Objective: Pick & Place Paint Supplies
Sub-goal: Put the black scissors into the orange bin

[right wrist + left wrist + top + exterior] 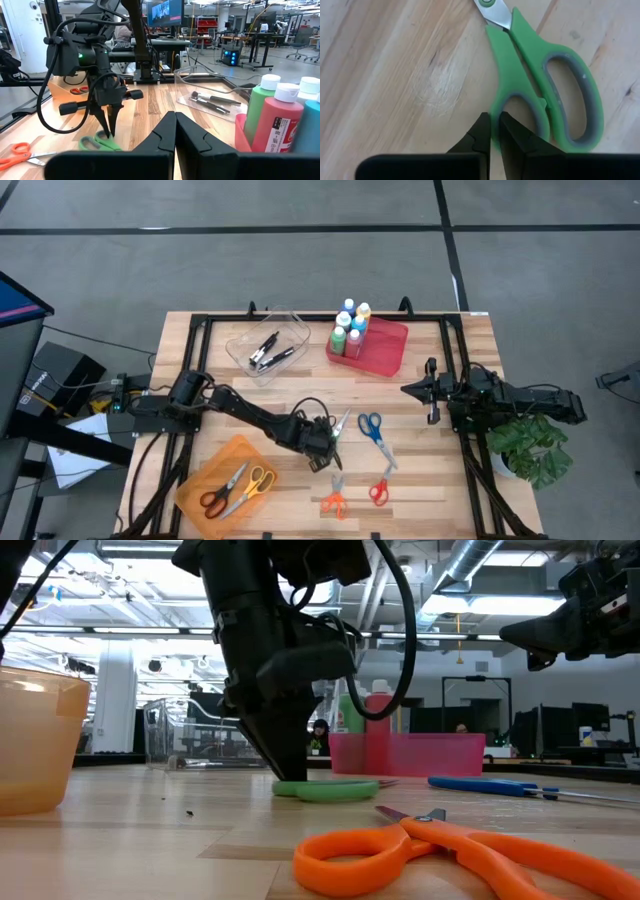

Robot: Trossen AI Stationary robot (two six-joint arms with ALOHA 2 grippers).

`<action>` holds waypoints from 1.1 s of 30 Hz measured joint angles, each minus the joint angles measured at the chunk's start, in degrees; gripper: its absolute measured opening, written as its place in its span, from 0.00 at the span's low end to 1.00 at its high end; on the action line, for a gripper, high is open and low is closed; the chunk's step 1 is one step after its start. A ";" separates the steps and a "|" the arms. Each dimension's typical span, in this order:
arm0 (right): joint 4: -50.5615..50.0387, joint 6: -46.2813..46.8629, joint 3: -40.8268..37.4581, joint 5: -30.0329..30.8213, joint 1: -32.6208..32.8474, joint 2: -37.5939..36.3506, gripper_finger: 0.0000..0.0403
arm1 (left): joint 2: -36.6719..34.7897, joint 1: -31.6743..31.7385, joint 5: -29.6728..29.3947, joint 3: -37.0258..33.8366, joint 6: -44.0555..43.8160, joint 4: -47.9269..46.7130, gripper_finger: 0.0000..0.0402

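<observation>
Orange scissors [470,855] lie nearest on the bench [150,840]; behind them the left gripper [494,131] is clenched on one handle loop of the green scissors [545,95]; further back the paint bottles [349,325] stand upright in the pink bin [385,350]; the right gripper [408,389] hovers clenched, empty, just beside that bin.

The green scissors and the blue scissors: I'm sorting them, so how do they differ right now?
The green scissors have the left gripper shut on one handle loop; the blue scissors lie untouched. Green lies nearer the left arm, blue nearer the right gripper. Both lie flat on the table.
</observation>
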 joint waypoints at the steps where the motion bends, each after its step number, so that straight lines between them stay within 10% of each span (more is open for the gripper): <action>1: 0.00 0.00 0.02 0.00 0.01 0.00 0.00 | -0.02 0.05 0.57 0.00 0.05 -0.04 0.03; 21: -0.01 0.00 0.02 0.00 0.00 0.00 0.00 | -12.21 2.15 2.30 -0.67 -0.22 -12.09 0.02; 33: -0.01 0.00 0.02 0.00 -0.01 -0.01 0.00 | -19.41 2.05 15.23 -0.59 -1.59 -2.97 0.02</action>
